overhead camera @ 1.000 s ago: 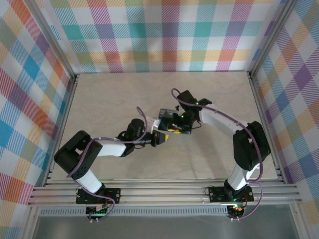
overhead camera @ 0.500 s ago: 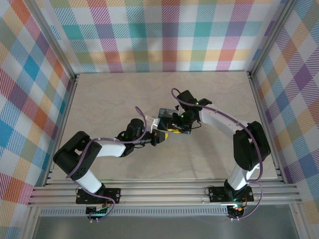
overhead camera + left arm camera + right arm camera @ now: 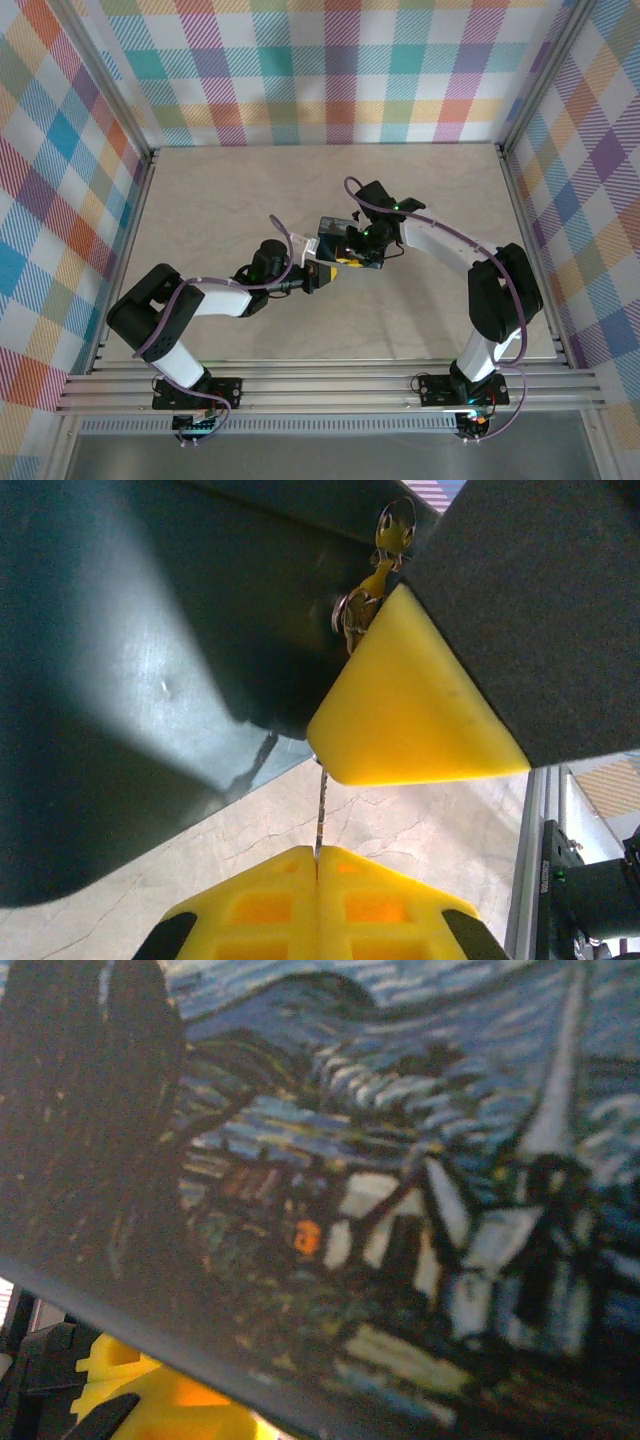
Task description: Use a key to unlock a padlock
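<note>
My left gripper (image 3: 318,858) is shut on the key (image 3: 320,810), a thin grey blade standing up out of its yellow fingers. The key's tip disappears under a yellow fingertip (image 3: 410,710) of the right gripper, beside the dark tin (image 3: 150,660). Small silvery metal loops (image 3: 352,612) show at the tin's edge. The padlock's blue body is hidden. From above, the left gripper (image 3: 321,272) meets the right gripper (image 3: 352,254), which is shut on the painted tin (image 3: 333,229) and holds it off the table. The tin's starry painting (image 3: 380,1160) is close in the right wrist view.
The pale marbled tabletop (image 3: 220,200) lies below both grippers, with free room to the left and at the back. Metal rails (image 3: 320,385) run along the near edge, and checked walls close in the other three sides.
The left wrist has shifted very slightly. Both grips and the tin stay as they were.
</note>
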